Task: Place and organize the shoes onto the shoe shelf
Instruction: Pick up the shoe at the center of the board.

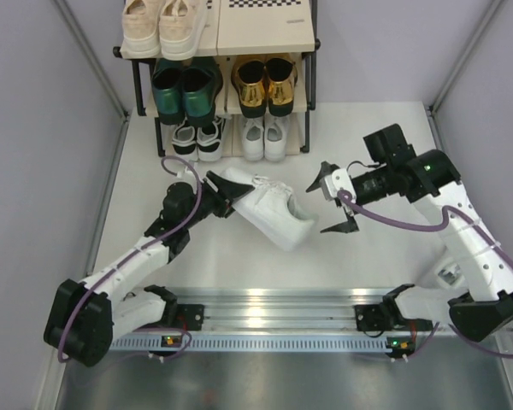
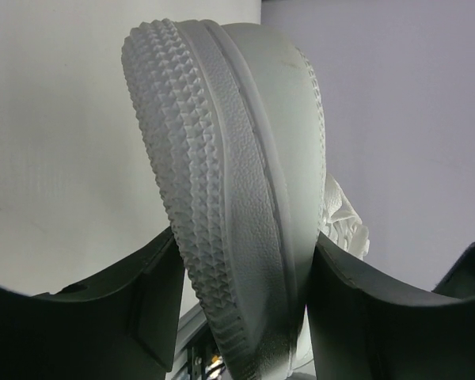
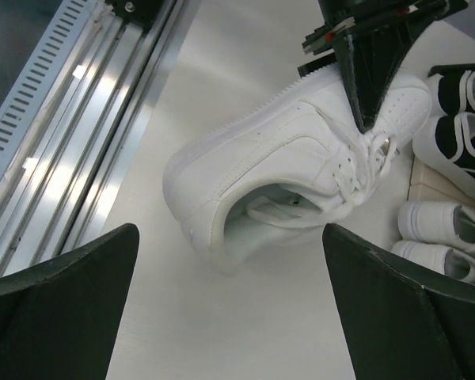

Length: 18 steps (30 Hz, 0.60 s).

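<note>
One chunky white sneaker (image 1: 269,209) is held in the air above mid-table, toe toward the left. My left gripper (image 1: 227,192) is shut on its toe; in the left wrist view both fingers press the ribbed sole and toe cap (image 2: 237,174). My right gripper (image 1: 318,207) stands open just right of the heel, apart from it; the heel opening (image 3: 253,222) lies ahead of the spread fingers. The shoe shelf (image 1: 265,38) at the back holds beige sneakers (image 1: 162,26), green loafers (image 1: 184,90), gold loafers (image 1: 265,84), black-and-white sneakers (image 1: 197,137) and white lace-ups (image 1: 265,137).
An aluminium rail (image 1: 274,303) carrying both arm bases runs along the near edge. Grey walls close in the table on the left and right. The right half of the shelf's top board, with its checkered strip (image 1: 265,7), bears no shoes.
</note>
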Each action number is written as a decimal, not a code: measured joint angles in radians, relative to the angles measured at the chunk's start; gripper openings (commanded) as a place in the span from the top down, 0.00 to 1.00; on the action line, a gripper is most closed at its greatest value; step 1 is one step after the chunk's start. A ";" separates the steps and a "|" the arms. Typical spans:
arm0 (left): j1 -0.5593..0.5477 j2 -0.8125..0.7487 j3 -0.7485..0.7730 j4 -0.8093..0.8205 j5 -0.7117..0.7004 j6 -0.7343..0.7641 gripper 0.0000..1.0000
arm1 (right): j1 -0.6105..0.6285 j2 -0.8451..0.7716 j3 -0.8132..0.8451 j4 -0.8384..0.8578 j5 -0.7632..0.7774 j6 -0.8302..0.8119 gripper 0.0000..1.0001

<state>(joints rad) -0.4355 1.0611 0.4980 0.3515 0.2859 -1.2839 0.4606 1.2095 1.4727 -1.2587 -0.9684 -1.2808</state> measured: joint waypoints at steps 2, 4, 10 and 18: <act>0.013 0.000 0.007 -0.003 0.037 0.003 1.00 | 0.040 0.021 0.008 -0.017 0.008 -0.034 0.01; 0.023 0.000 0.012 0.000 0.073 0.003 1.00 | 0.077 0.035 0.000 -0.034 0.031 -0.043 0.02; 0.031 0.000 0.013 0.022 0.128 -0.011 1.00 | 0.164 0.035 -0.048 -0.048 0.096 -0.026 0.09; 0.037 0.001 0.012 0.151 0.148 -0.078 1.00 | 0.196 0.039 -0.091 -0.027 0.145 0.016 0.26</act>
<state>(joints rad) -0.3988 1.0618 0.5102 0.5022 0.4343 -1.3621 0.6563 1.2484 1.3819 -1.2861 -0.8234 -1.2644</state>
